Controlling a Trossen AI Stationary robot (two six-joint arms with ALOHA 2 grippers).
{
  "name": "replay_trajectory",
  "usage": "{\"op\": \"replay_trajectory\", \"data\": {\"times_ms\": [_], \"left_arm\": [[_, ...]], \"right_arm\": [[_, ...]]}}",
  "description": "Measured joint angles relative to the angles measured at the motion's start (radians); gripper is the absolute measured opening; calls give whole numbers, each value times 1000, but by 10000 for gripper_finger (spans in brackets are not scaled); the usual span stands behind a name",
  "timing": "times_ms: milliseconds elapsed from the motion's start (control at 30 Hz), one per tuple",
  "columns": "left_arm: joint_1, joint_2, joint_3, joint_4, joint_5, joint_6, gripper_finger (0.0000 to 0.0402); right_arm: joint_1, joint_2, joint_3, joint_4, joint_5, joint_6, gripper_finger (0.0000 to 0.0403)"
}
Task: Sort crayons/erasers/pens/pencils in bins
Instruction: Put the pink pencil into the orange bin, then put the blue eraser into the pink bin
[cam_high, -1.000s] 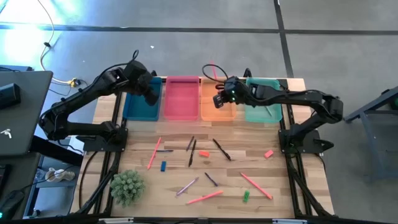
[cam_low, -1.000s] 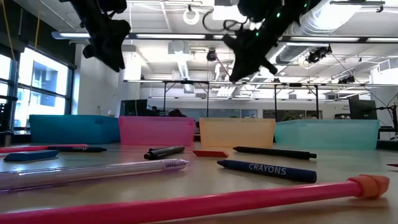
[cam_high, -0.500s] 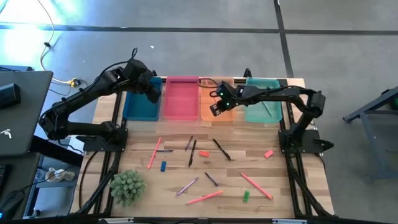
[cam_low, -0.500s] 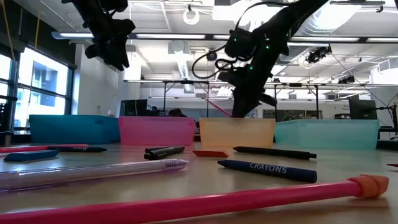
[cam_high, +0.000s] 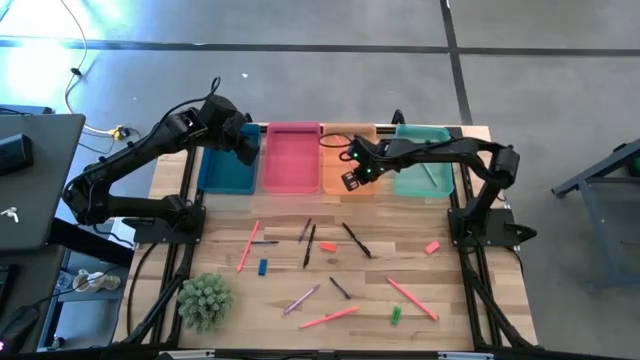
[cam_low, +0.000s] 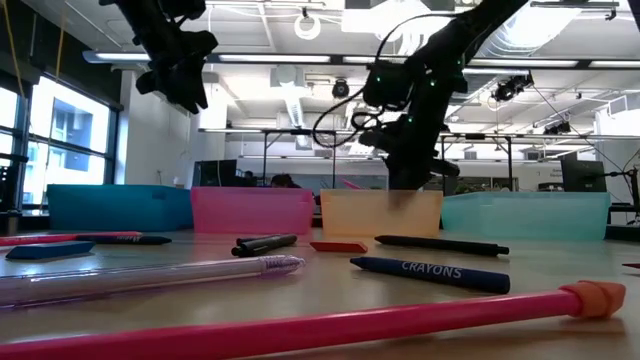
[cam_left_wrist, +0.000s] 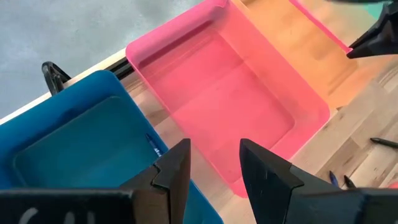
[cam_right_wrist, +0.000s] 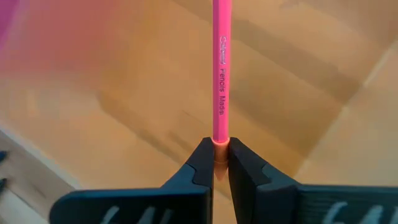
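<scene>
A: We see the left gripper (cam_high: 243, 152) above the blue bin (cam_high: 226, 165), jaws parted, empty.

B: We note the right gripper (cam_high: 351, 177) clamps a pink pencil (cam_right_wrist: 221, 68) over the orange bin (cam_high: 352, 184); erasers lie on the counter (cam_high: 470, 300).

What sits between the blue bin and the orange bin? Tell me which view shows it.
The pink bin sits between the blue bin and the orange bin, all side by side. The high view shows it best; the low view confirms the order.
</scene>
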Motion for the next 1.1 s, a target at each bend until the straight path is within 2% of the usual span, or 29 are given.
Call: {"op": "replay_trajectory", "data": {"times_ms": [333, 767, 1100], "left_arm": [[0, 0, 0, -1, 3, -1, 127], [0, 0, 0, -2, 2, 0, 127], [0, 0, 0, -38, -3, -24, 127]], "right_arm": [[7, 33, 0, -21, -25, 0, 15], [7, 27, 24, -51, -17, 21, 111], [25, 25, 138, -193, 19, -56, 117]]}}
